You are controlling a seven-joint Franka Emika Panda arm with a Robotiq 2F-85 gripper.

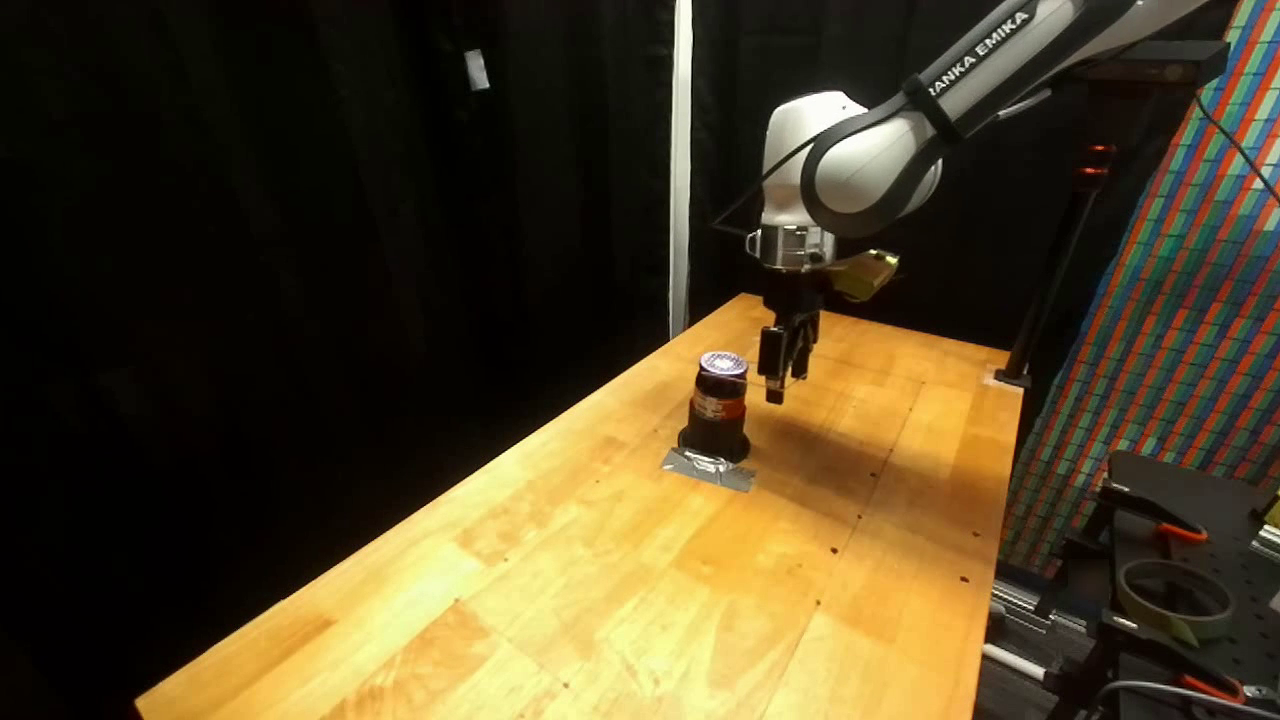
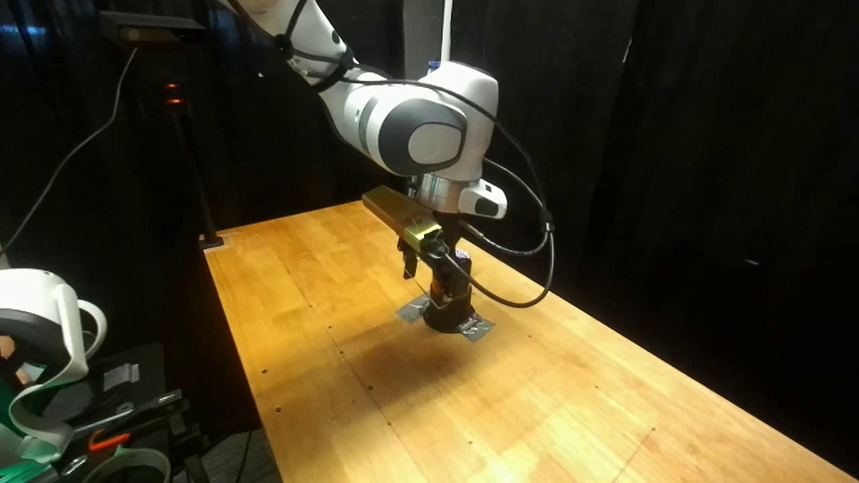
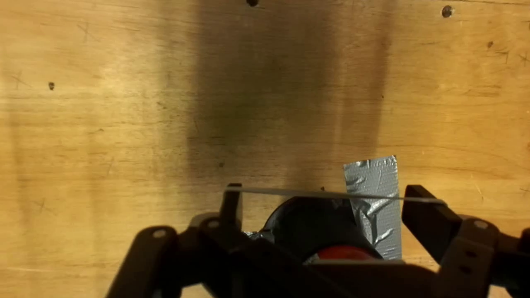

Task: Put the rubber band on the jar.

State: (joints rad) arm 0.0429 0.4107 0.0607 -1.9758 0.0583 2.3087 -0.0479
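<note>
The jar point(image 1: 718, 425) stands upright on the wooden table, dark with an orange-red band and a pale lid. It also shows in an exterior view point(image 2: 448, 312), partly behind the gripper, and in the wrist view point(image 3: 314, 229). My gripper point(image 1: 788, 387) is open, pointing down, right beside the jar's upper part; in the wrist view point(image 3: 327, 194) its fingers are wide apart. The pale rubber band point(image 3: 306, 193) is stretched across the two fingertips. A pale strand also crosses by the jar's top; I cannot tell whether it loops the jar.
Grey tape point(image 1: 708, 468) fixes the jar's base to the wooden table point(image 1: 620, 580). A black post point(image 1: 1040, 280) stands at the table's far corner. A cable point(image 2: 510, 302) hangs from the arm beside the jar. A side cart holds a tape roll point(image 1: 1175, 630).
</note>
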